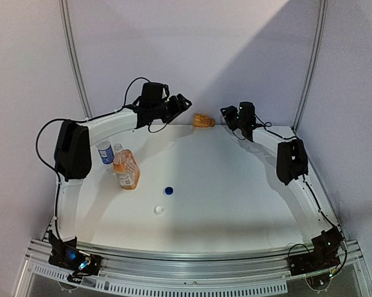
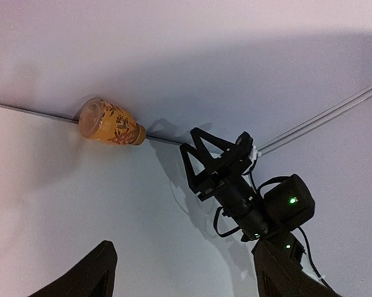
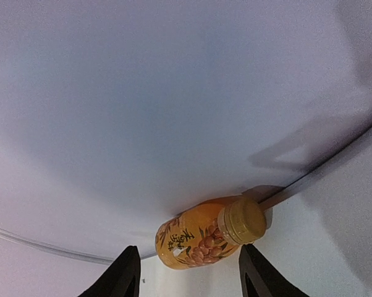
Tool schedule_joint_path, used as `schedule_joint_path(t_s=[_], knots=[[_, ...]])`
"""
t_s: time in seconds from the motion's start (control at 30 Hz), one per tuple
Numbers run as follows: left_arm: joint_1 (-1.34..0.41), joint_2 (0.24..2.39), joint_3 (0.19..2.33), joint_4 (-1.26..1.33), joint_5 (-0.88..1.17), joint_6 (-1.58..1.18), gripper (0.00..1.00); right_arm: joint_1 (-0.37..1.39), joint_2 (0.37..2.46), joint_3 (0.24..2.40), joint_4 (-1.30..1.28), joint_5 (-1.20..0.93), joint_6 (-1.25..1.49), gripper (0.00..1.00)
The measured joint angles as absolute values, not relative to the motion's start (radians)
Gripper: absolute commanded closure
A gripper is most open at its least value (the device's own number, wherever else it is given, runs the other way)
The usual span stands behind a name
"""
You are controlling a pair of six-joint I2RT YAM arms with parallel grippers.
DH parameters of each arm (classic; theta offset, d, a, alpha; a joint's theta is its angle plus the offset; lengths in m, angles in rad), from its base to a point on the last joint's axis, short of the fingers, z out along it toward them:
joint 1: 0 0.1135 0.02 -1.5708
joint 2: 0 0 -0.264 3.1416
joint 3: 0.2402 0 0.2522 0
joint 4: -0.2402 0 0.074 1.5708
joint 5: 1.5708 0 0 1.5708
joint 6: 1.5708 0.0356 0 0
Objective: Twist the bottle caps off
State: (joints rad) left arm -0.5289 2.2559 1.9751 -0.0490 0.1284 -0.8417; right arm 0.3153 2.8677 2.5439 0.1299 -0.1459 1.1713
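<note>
Blue cap (image 1: 169, 190), white cap (image 1: 159, 210) lie near orange bottle (image 1: 126, 168), clear bottle (image 1: 104, 151).

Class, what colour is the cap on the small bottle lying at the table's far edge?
Pale gold cap, clearest in the right wrist view.

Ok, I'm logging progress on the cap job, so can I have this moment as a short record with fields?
clear bottle: blue label, at the left of the table, partly behind the left arm
orange bottle: right beside it
blue cap: loose on the table, apart from both bottles
white cap: loose, nearer the arm bases
small orange bottle: on its side at the far edge, tan cap on
left gripper: open, empty
right gripper: open, empty, facing the small orange bottle
</note>
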Motion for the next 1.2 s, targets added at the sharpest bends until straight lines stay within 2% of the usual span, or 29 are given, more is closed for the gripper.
schedule_joint_path(t_s=[0.57,0.97,1.2], knots=[[-0.526,2.057,1.86,-0.09,0.178,-0.775,0.22,0.366,3.003,2.6,0.202,-0.057,1.214,0.51],[-0.516,1.972,1.759,-0.128,0.176,-0.736,0.23,0.413,3.072,2.654,0.31,-0.064,1.189,0.61],[-0.516,1.935,1.727,-0.149,0.172,-0.712,0.23,0.449,3.074,2.656,0.388,-0.214,1.119,0.61]])
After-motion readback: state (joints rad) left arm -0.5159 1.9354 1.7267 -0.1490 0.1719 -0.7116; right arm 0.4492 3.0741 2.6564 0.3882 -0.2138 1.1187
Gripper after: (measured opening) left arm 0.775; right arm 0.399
